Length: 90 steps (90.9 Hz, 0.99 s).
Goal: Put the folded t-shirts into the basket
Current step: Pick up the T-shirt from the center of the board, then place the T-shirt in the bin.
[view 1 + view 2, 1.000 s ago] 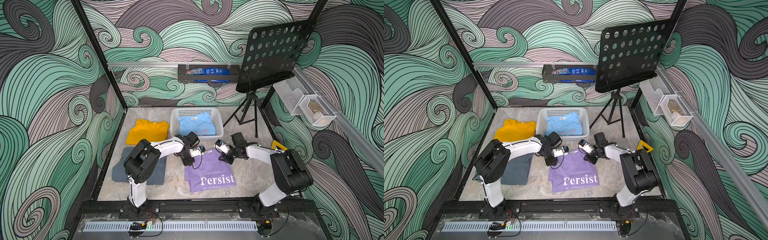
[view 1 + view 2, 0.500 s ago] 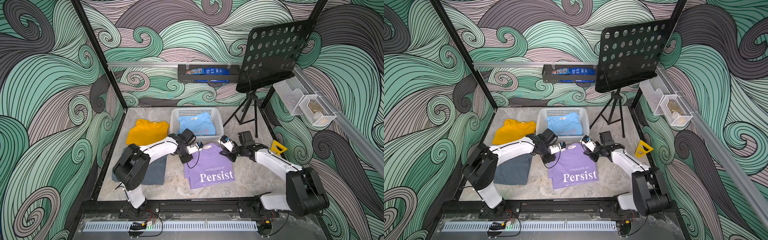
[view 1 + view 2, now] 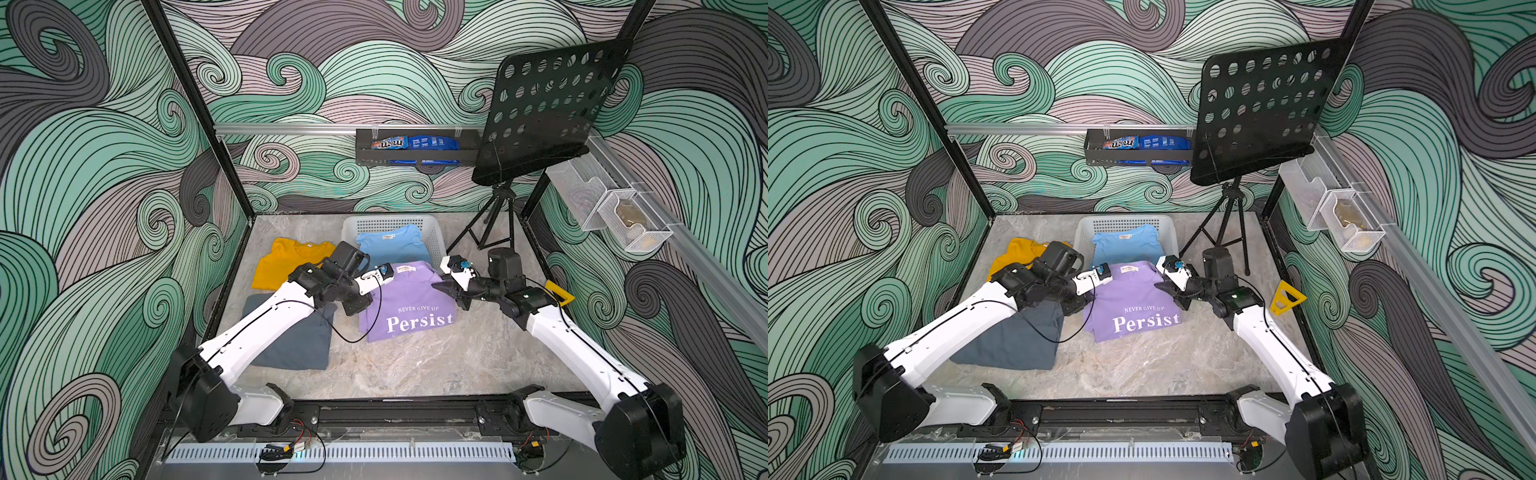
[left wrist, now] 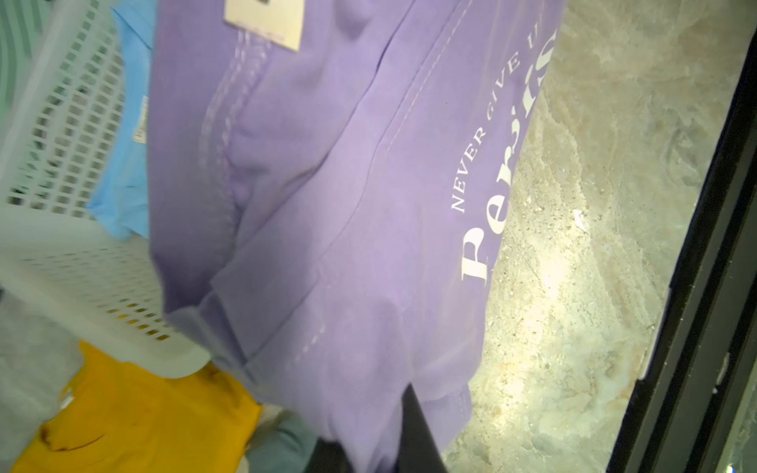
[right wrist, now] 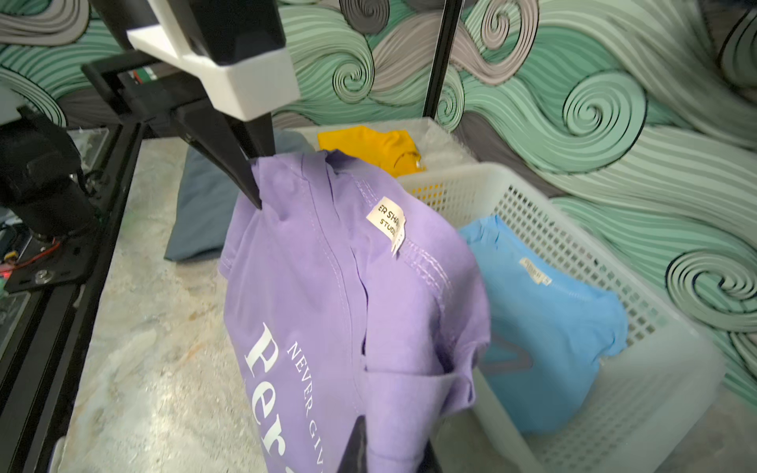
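One of four is home, by my count. The light blue shirt (image 3: 395, 249) lies flat inside the basket (image 3: 388, 223), which stands at the back of the worktop (image 3: 436, 365).

The lavender shirt (image 3: 409, 303) is the one in hand. The left tool (image 5: 254, 192) is pinched shut on one shoulder corner and the right tool (image 3: 444, 288) is clamped on the opposite shoulder. Between them the collar end is raised up by the basket's near rim, and the wrist views show it hanging over the rim. The hem end, below the "Persist" lettering, droops to the worktop (or very nearly; I can't tell whether it touches). So I'd call this shirt mid-carry, not yet delivered.

Two are untouched. The mustard shirt (image 3: 282, 262) lies on the worktop just beside the basket, on the left arm's side. The grey shirt (image 3: 299, 345) lies nearer the front, partly hidden beneath the left arm.

As I judge it, the lavender shirt wants lifting clear over the rim and laying on the blue one, and then the other two follow.
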Motion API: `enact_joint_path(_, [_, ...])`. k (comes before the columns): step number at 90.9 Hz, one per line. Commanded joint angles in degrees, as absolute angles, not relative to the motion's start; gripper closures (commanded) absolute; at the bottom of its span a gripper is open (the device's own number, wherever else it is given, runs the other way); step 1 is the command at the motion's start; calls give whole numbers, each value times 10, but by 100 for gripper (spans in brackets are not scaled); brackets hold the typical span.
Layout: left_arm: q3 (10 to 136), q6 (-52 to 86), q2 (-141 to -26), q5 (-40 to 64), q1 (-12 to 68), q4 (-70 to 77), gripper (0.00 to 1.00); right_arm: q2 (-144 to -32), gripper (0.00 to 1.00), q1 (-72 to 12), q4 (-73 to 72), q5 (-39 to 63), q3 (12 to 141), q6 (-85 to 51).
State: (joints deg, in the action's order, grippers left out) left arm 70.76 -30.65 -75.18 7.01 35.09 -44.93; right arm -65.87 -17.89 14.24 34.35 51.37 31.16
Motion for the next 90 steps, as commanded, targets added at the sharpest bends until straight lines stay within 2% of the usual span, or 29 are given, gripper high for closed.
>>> enact_joint_path(1, [763, -321, -726, 49, 329, -485, 100, -662, 100, -193, 114, 354, 564, 267])
enact_joint_path(22, [865, -317, -743, 73, 267, -503, 100, -720, 100, -239, 87, 242, 671, 218])
enact_joint_path(39, [955, -322, -810, 79, 226, -511, 100, -803, 100, -242, 72, 177, 764, 176])
enact_joint_path(72, [1091, -325, -992, 97, 192, -514, 100, -925, 100, -240, 26, 59, 821, 177])
enact_joint_path(90, [1131, -321, -1058, 118, 192, -529, 100, -962, 100, -222, 46, 53, 827, 199])
